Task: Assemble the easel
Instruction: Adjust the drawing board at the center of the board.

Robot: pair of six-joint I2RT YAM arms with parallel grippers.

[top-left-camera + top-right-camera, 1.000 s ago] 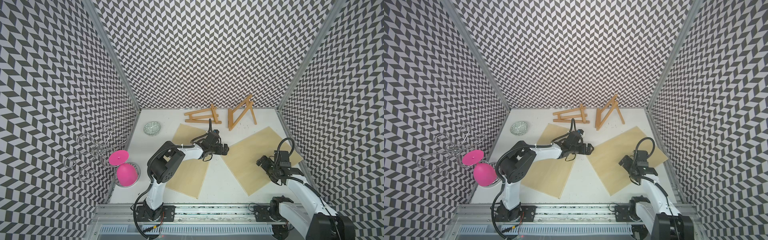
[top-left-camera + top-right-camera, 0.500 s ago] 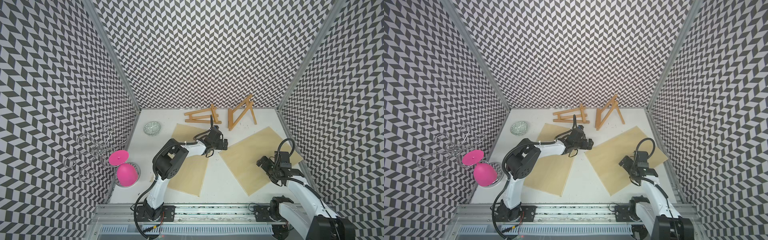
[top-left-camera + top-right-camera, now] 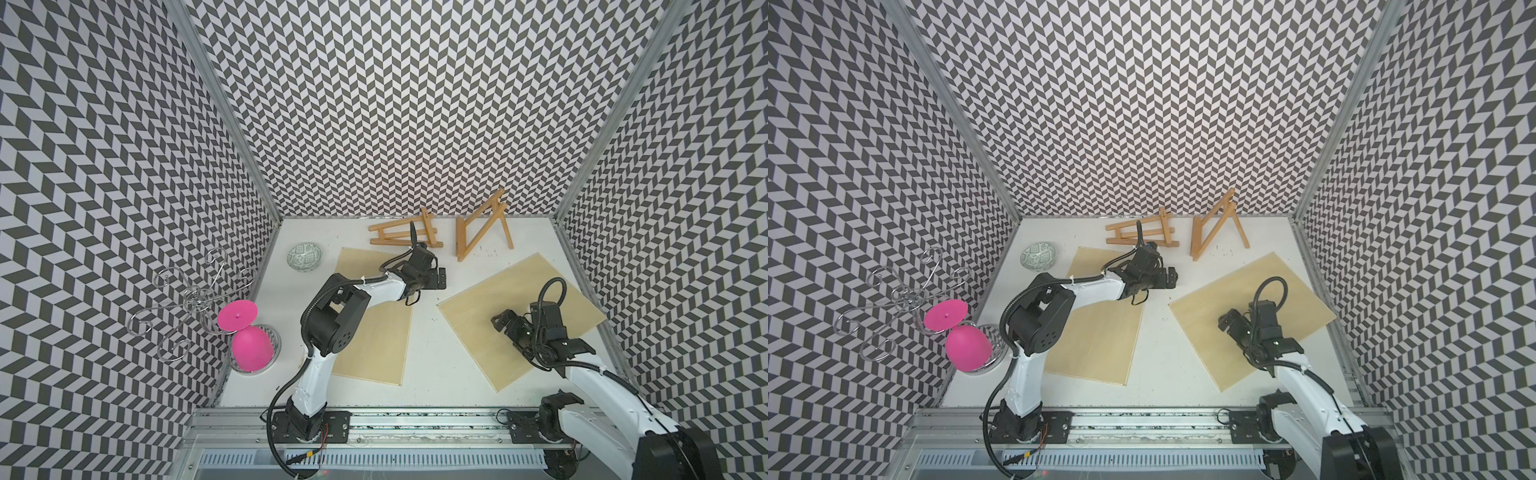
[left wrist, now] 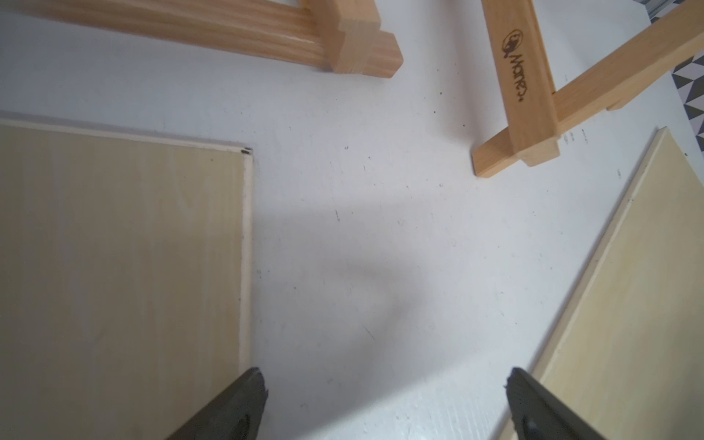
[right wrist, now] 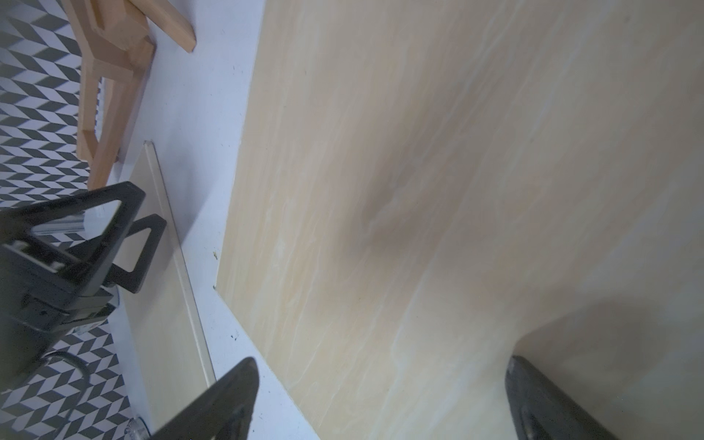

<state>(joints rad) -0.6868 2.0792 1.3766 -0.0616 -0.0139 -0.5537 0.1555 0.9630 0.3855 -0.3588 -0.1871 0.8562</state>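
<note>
– Two wooden easels sit at the back of the counter [image 3: 436, 332], in the upper middle of both top views. Which one comes next?
– I can't be sure. The flat easel [image 3: 395, 233] lies down, and its long sticks run left to right across the frame. The standing easel [image 3: 459, 237] just to its right is propped up with its legs spread, so my guess is the flat one needs the work.
– Which arm is closer?
– The left one, by a lot. The left end effector [image 3: 439, 278] hangs just below the flat easel's right end, by the upper right corner of the left board [image 3: 386, 340].
– Is it touching an easel?
– No. In the left wrist view, bare counter shows between them. The flat easel is at the upper left there, the standing easel's foot is at the upper right, and the fingers point at the gap between the two.
– Is it holding anything?
– Nothing. Its jaws are spread wide and empty.
– And the other arm?
– The right end effector [image 3: 505, 328] is at the lower right of the frame, over the right board [image 3: 486, 291]. It's wide open too, with nothing in it, and well apart from both easels.
– So what does the next move need?
– I think the left arm must reach up the frame and a bit left, then turn so its jaws close across a stick, not along it.
</note>
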